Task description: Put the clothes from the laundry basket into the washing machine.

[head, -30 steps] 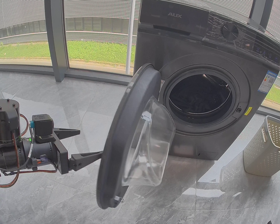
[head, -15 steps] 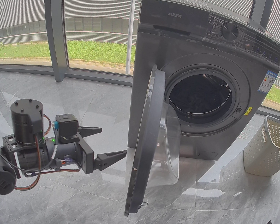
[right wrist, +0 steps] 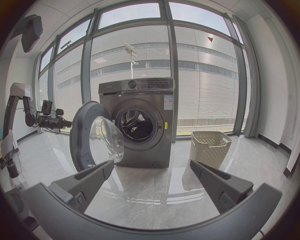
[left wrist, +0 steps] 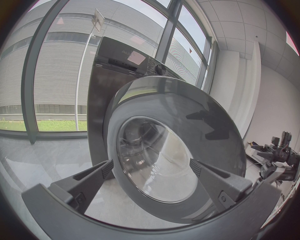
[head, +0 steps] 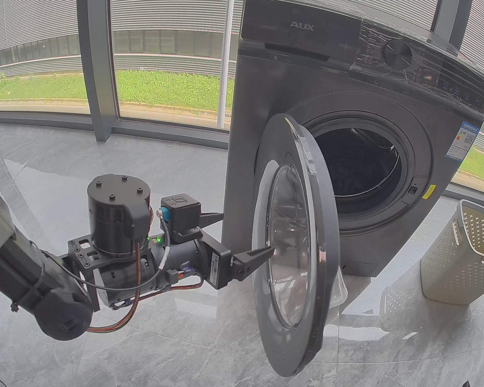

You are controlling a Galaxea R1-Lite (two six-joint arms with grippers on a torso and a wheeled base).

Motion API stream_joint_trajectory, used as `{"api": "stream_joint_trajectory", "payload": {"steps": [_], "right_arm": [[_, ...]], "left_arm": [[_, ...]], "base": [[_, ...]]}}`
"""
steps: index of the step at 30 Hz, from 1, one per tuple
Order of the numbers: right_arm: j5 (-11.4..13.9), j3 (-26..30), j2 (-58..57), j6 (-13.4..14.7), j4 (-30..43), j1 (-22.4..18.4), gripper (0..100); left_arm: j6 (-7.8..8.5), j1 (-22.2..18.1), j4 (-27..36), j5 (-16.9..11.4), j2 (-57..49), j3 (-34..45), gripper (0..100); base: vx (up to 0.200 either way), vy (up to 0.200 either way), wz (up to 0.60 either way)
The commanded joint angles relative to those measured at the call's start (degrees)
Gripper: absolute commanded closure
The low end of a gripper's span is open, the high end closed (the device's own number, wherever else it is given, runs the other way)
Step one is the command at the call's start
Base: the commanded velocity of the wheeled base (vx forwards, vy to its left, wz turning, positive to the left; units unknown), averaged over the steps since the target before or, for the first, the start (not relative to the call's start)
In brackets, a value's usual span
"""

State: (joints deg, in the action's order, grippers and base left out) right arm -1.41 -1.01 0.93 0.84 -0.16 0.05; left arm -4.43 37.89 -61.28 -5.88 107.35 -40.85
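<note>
Left gripper (head: 247,232) stands with its two fingers spread wide, holding nothing, in front of the washing machine (head: 356,70) and toward the robot's left of its opening. Its arm stretches out nearly level above the floor (head: 154,178), the wrist aimed at the machine's door (head: 299,331). One fingertip (head: 268,250) sits at the door's outer face, beside the round glass; whether it truly touches cannot be told. The other finger lies farther back, toward the machine's left corner. From the left wrist view the same gripper (left wrist: 150,163) faces the door's outer side squarely, with a finger showing on either side of the glass pane.

The door hangs partway open, hinged at the left of the machine's opening, its outer face turned away from the drum and its clear inner bowl toward the machine. Inside the drum lies a dark heap, apparently clothes (right wrist: 142,128).

The laundry basket (head: 472,255), pale and perforated, stands upright on the floor just beside the machine, on the robot's right of it.

The right gripper (right wrist: 151,165) is held low, well apart from the machine and pointing toward its front, with its fingers likewise apart and nothing between them.
</note>
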Motion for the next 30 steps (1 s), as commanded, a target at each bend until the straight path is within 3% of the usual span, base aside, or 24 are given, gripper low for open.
{"api": "stream_joint_trajectory", "payload": {"steps": [1, 7, 12, 16, 30], "right_arm": [[0.0, 0.9, -0.9, -0.1, 0.0, 0.0, 0], [0.0, 0.9, -0.9, -0.1, 0.0, 0.0, 0], [0.0, 0.9, -0.9, -0.1, 0.0, 0.0, 0], [0.0, 0.9, -0.9, -0.1, 0.0, 0.0, 0], [0.0, 0.9, -0.9, -0.1, 0.0, 0.0, 0]], "left_arm": [[-0.15, -0.1, -0.9, 1.8, 3.8, -4.0, 0], [-0.58, 0.7, -0.9, 6.0, 6.7, -9.3, 0], [-5.51, 3.0, -0.1, 7.9, 8.7, -14.8, 0], [-7.09, 3.6, 0.0, 10.1, 11.4, -19.8, 0], [-7.00, 3.7, 0.1, 10.4, 13.9, -22.0, 0]], "base": [[0.000, 0.000, 0.00], [0.000, 0.000, 0.00], [0.000, 0.000, 0.00], [0.000, 0.000, 0.00], [0.000, 0.000, 0.00]]}}
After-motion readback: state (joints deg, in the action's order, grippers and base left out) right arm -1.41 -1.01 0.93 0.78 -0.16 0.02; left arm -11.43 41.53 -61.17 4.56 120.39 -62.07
